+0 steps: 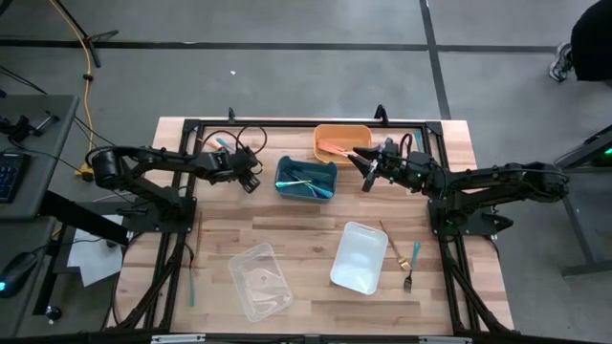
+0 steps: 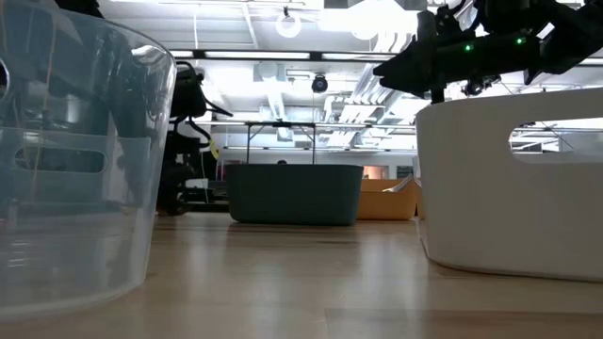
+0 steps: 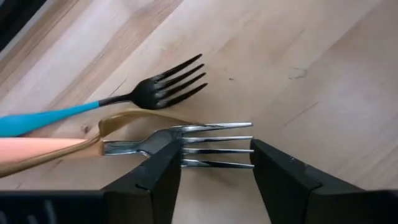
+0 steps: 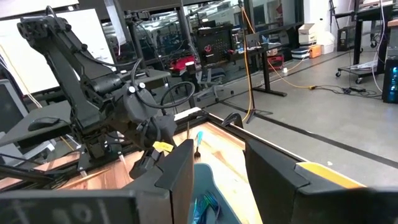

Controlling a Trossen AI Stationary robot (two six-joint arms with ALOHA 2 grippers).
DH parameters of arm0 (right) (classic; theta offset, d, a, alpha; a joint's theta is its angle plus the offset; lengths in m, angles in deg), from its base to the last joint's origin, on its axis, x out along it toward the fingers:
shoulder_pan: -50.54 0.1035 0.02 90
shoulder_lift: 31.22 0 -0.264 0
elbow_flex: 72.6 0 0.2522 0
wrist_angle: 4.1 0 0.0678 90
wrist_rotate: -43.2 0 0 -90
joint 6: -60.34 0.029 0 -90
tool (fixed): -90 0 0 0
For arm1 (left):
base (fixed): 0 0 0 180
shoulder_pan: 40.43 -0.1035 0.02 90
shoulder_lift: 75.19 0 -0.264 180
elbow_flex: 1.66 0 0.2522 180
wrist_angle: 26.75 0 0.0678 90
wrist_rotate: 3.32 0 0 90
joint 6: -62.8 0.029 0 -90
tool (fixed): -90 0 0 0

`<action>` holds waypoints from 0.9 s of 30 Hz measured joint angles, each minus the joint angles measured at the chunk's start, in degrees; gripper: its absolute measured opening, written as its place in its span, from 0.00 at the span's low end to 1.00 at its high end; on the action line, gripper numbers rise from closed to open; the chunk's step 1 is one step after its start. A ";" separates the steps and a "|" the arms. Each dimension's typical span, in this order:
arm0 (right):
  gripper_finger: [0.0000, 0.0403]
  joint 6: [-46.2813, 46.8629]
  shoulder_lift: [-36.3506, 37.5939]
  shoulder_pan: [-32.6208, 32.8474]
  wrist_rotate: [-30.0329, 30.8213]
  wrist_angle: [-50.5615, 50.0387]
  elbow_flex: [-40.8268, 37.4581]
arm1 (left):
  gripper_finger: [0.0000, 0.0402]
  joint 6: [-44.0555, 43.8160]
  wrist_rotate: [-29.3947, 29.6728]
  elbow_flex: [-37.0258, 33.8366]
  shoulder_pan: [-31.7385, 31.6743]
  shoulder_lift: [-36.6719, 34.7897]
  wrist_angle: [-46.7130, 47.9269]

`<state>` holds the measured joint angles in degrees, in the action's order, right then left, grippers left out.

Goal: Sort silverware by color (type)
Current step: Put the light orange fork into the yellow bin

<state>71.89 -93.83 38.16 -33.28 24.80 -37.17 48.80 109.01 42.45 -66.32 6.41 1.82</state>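
Near the table's far left, three pieces of silverware lie together on the wood: a silver fork with a salmon handle, a black fork with a teal handle, and a gold piece. My left gripper slants down over them, open, with a finger on either side of the silver fork's tines. My right gripper hangs level and open by the orange bin's near right corner, right of the blue bin, with nothing between its fingers. Both bins hold silverware. My left gripper stands open around the silver fork's head, coming from above at a slant, its fingers lying across the tines. One finger covers the fork's neck; I cannot tell whether it touches it. The fork lies flat on the table.
A white bin and a clear bin stand toward the near edge. A gold fork and a teal-handled fork lie right of the white bin. A black frame runs along the far edge.
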 joint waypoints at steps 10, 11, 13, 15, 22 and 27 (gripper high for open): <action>0.34 0.00 0.00 0.00 0.00 0.02 0.00 | 0.10 0.59 -0.29 0.24 0.02 0.00 0.44; 0.34 0.00 0.00 0.00 0.00 0.02 0.00 | 0.07 0.23 -0.53 0.72 0.02 0.00 1.13; 0.34 -0.02 0.00 0.00 0.00 0.04 0.00 | 0.03 -1.25 -1.13 2.20 0.02 0.00 3.47; 0.34 -0.02 0.00 0.00 0.00 0.04 0.00 | 0.03 -3.00 -1.73 3.89 0.13 0.00 5.85; 0.34 -0.02 0.00 0.00 0.00 -0.12 0.00 | 0.01 -6.91 -3.89 7.88 3.79 0.02 11.23; 0.34 -0.02 0.00 0.00 0.00 -0.31 0.00 | 0.00 -8.88 -4.87 10.76 7.31 0.07 15.00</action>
<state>71.87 -93.83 38.16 -33.28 24.49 -37.17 39.92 104.14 53.21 -59.01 6.48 16.82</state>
